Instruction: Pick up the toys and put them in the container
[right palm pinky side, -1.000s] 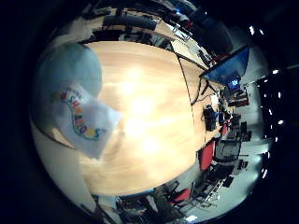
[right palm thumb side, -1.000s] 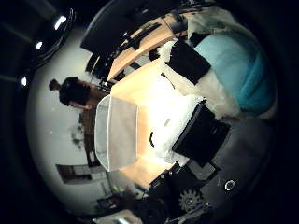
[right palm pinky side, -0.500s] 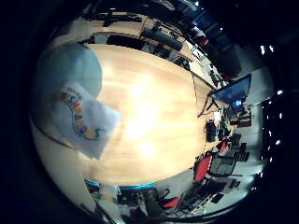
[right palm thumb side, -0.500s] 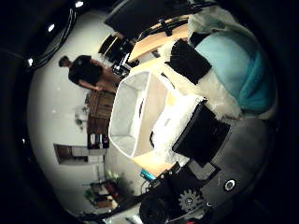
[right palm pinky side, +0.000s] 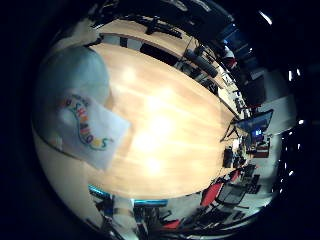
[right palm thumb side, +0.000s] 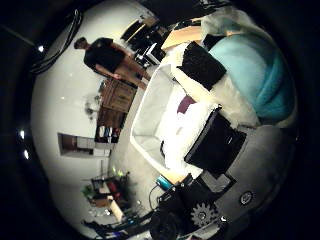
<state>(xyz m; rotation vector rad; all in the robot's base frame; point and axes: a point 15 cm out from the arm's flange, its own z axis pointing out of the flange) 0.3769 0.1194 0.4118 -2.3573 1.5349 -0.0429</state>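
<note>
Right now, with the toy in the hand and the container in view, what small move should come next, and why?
Probably carry on toward the container and bring the palm over its opening before letting go. The fingers are curled round the light blue plush toy, and the white container lies close beside the hand, not yet under the toy.

A pale teal plush toy (right palm pinky side: 75, 80) with a white tag (right palm pinky side: 92, 131) printed in multicoloured letters is seen. The table (right palm pinky side: 170, 135) is light wood; the container (right palm thumb side: 150, 117) is white.
</note>
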